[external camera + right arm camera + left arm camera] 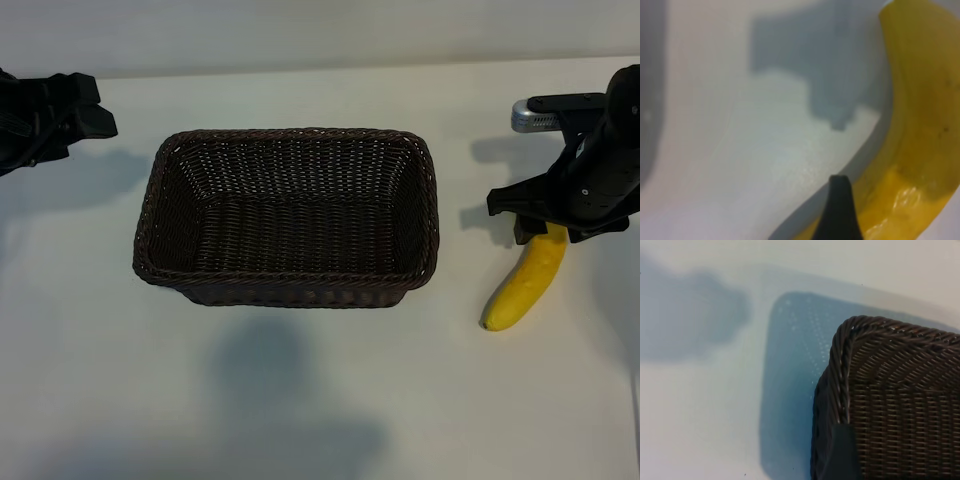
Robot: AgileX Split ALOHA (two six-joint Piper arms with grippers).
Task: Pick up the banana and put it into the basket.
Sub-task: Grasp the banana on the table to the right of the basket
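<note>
Reaching for the fruit is the step in hand: the banana (524, 284) lies flat on the white table (300, 400), well to the right of the basket (420, 160), which stands in the middle of the table with nothing inside it. The right claw (545, 232) hangs over the upper end of the banana, pointing steeply down, its dark body covering that end in the exterior view. From the right wrist view the yellow skin (920, 125) fills one side of the picture and a single dark fingertip (840, 210) shows just beside it; the fingers stand wide apart and do not yet appear to hold anything, though whether a finger already touches the skin I cannot tell. The left claw (75, 110) is parked at the far left edge, apart from the basket, its jaws spread and empty; its own camera sees only a corner of the wicker rim (880, 340). Next, I judge, the right claw must settle so the fingers straddle the banana across its width, then close firmly. Gripping so near one end could let the long free end swing or sag on the lift, so a hold nearer the middle would be safer before carrying it across over the rim.
</note>
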